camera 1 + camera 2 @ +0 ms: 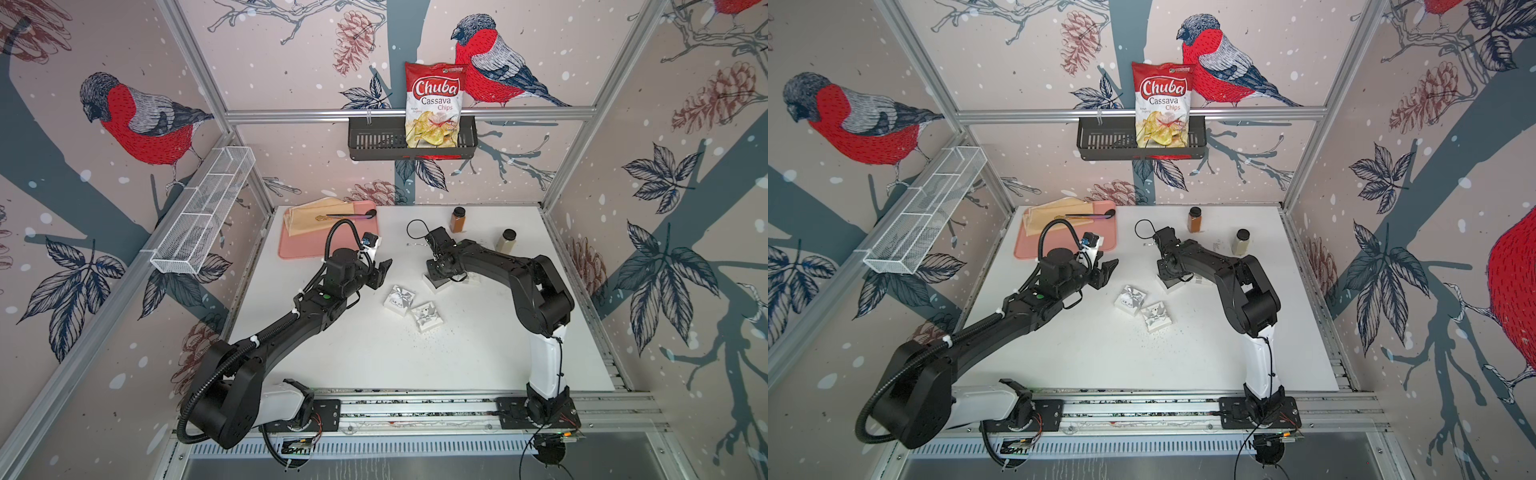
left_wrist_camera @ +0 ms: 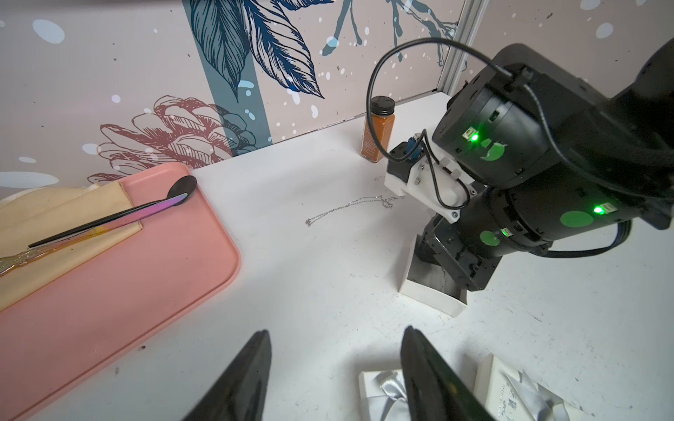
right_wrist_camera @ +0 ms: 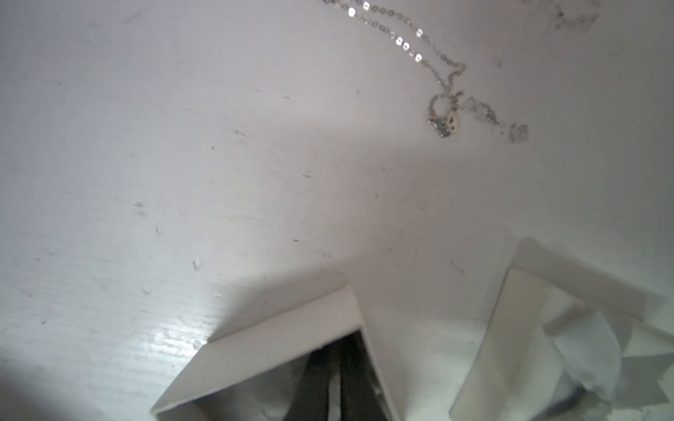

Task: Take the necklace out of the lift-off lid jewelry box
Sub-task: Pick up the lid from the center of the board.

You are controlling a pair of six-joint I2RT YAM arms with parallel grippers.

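Though faint from above, necklace (image 3: 443,125) outside box (image 3: 284,320) | right end effector (image 3: 333,350) seemingly together | left end effector (image 2: 335,331) apart

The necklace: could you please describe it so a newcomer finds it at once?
On the white table, look between the pink tray and the orange spice jar. The necklace lies loose there: a thin silver chain with a pendant, unlike the white boxes nearby.

Robot test cell, likely a lab: aluminium extrusion frame (image 1: 291,114) around a white tabletop (image 1: 374,357), bird-print wall panels (image 1: 291,50) as backdrop, arm bases (image 1: 536,409) bolted to a rail (image 1: 415,403) at the near edge. Chips bag (image 1: 434,104) in a black basket (image 1: 374,141) hung on the far bar.
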